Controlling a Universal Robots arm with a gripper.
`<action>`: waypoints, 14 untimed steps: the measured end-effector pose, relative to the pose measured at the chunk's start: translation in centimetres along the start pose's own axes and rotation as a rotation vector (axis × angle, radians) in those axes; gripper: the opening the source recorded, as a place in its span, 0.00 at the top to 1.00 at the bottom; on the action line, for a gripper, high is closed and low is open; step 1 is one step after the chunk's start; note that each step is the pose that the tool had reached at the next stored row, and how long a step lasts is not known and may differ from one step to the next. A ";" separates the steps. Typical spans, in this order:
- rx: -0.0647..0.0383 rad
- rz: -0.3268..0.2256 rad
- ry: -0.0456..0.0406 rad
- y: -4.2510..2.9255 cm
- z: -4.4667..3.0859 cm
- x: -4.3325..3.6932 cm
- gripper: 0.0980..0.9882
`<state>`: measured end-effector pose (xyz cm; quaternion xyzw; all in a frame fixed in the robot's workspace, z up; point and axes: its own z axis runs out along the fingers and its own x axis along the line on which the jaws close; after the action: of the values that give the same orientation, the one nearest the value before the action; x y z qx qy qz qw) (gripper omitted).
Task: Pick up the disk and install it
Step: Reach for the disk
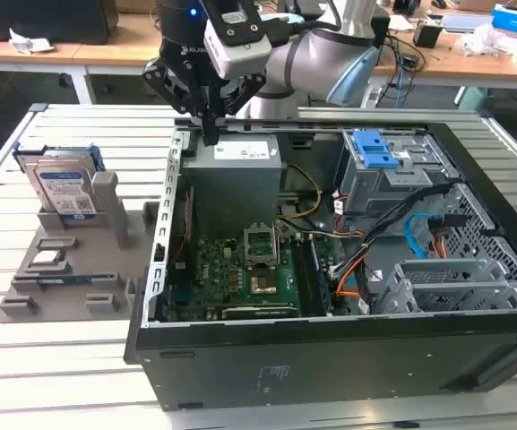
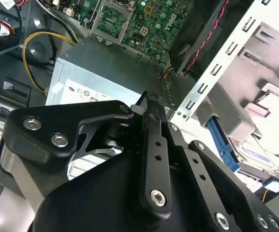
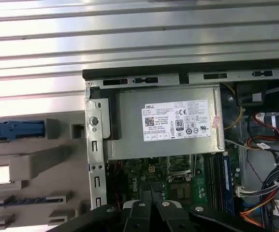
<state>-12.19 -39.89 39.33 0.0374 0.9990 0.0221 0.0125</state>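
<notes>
Disk [image 1: 61,184] | upright in holder [image 1: 70,300] | well apart from tool [image 1: 211,136]

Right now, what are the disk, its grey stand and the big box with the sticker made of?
The disk: likely metal, silvery shiny body under a paper-looking label, with a bright blue, probably plastic frame. The grey stand: dull, even grey, looks like plastic. The big box: thin grey metal, faint sheen and folded edges.
</notes>
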 end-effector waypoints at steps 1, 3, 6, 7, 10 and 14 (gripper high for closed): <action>0.000 0.000 0.0000 -0.02 0.00 0.25 0.99; 0.000 0.000 0.0000 -0.07 -0.02 0.96 0.99; 0.000 0.000 0.0000 -0.10 -0.03 1.31 0.99; 0.000 0.000 0.0000 -0.11 -0.04 1.46 0.99; 0.000 0.000 0.0000 -0.13 -0.04 1.78 0.99; 0.000 0.000 0.0000 -0.18 -0.06 2.38 0.99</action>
<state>-14.58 -39.88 39.33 0.0374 0.9990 0.0221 0.0125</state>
